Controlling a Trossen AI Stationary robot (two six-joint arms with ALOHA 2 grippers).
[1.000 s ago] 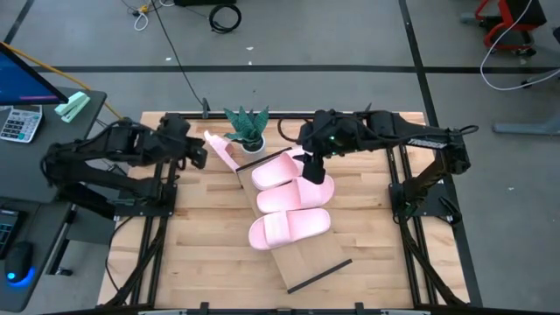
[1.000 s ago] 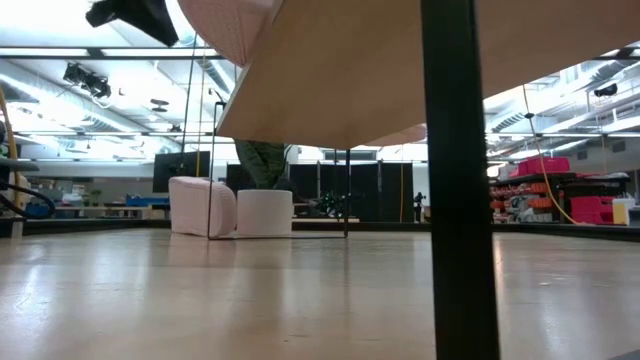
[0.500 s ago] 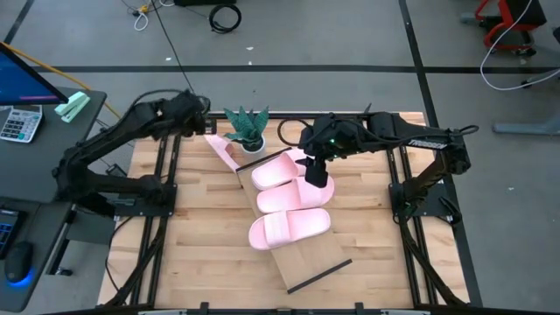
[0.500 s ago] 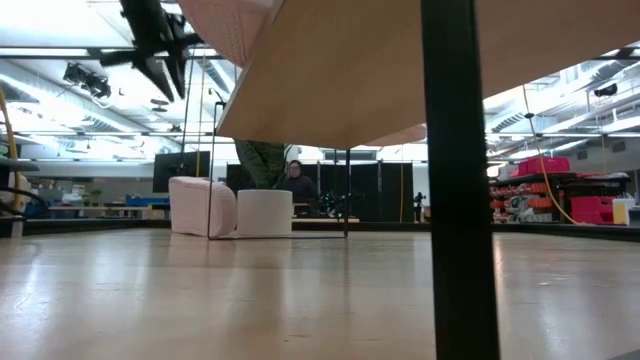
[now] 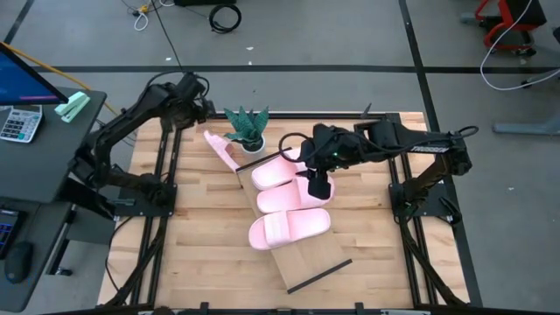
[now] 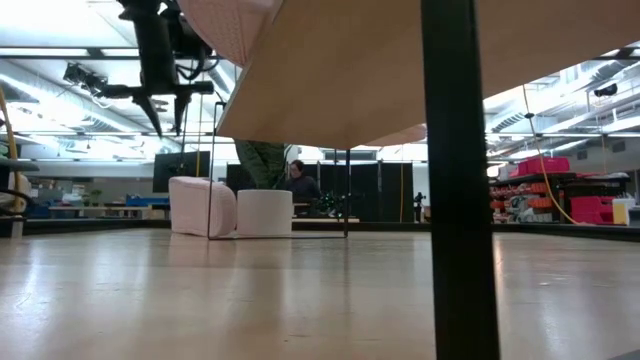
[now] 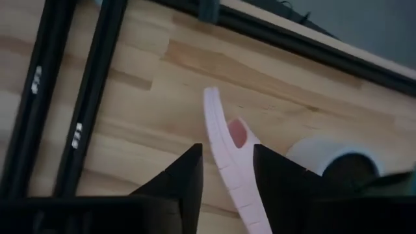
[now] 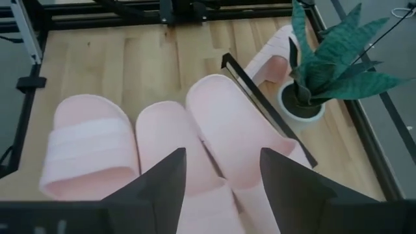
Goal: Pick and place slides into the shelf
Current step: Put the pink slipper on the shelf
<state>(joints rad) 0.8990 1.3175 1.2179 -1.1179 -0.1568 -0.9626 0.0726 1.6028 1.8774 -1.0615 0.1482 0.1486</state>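
Three pale pink slides (image 5: pixel 289 199) lie side by side on the shelf (image 5: pixel 319 258), a light-wood board set aslant on the table. Another slide (image 5: pixel 219 147) stands on its edge on the tabletop beyond the shelf's far rail (image 8: pixel 260 97), next to the potted plant. My left gripper (image 5: pixel 199 112) hangs open above that slide, pointing down. In the left wrist view its fingers (image 7: pixel 188 179) show on either side of the slide's thin edge (image 7: pixel 221 140). My right gripper (image 5: pixel 317 185) hovers open over the slides on the shelf (image 8: pixel 172 140).
A potted plant (image 5: pixel 248 129) in a white pot (image 6: pixel 265 212) stands at the far middle of the table, close to the standing slide. Black frame rails (image 5: pixel 166 192) run along the table's left and right sides. The shelf's near third (image 5: pixel 306 254) lies bare.
My left arm has swung from the table's left side toward the far edge. Its gripper has come round over the standing slide and turned so that its fingers point down. My right gripper has crept slightly toward the near edge over the shelf. The slides have not moved.
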